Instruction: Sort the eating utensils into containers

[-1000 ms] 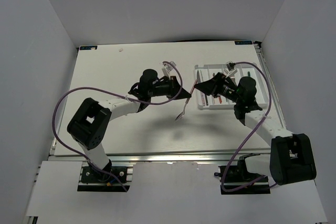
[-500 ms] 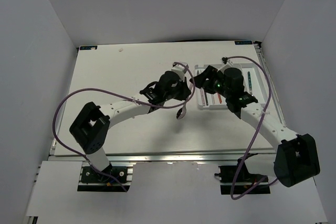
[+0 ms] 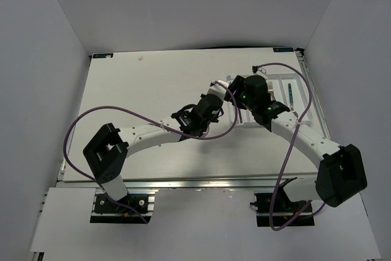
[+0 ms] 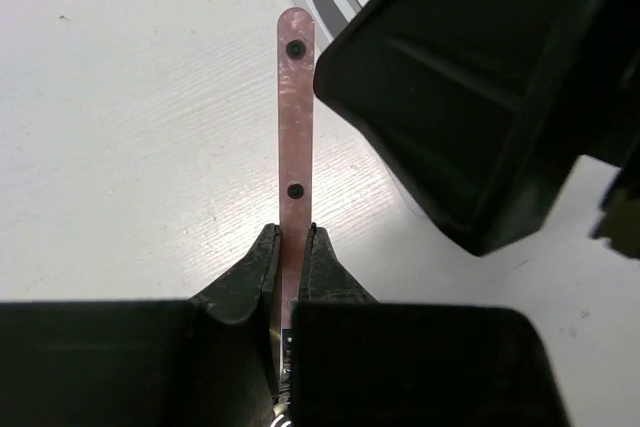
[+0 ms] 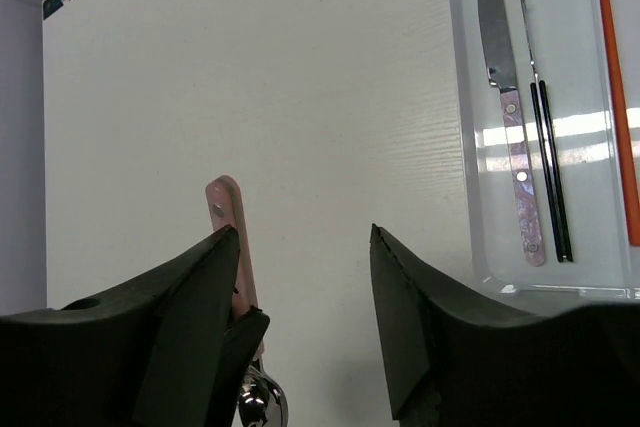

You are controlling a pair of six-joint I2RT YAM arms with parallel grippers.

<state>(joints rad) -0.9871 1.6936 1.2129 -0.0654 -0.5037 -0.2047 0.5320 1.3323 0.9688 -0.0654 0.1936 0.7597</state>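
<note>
**Pink handle sitting off-centre from the open right fingers**

I am holding the pink-handled utensil (image 4: 293,147) clamped in the left fingers (image 4: 250,272), over the table (image 5: 300,97) and just short of the tray (image 5: 575,67). Its long axis is pointing straight away from those fingers, toward the tray. The right fingers (image 5: 195,317) are standing apart with nothing between them. In the right wrist view the handle is poking up beside the finger at that view's left, not inside the gap. I am judging that a handover needs the right wrist shifted sideways toward the handle first.
</note>
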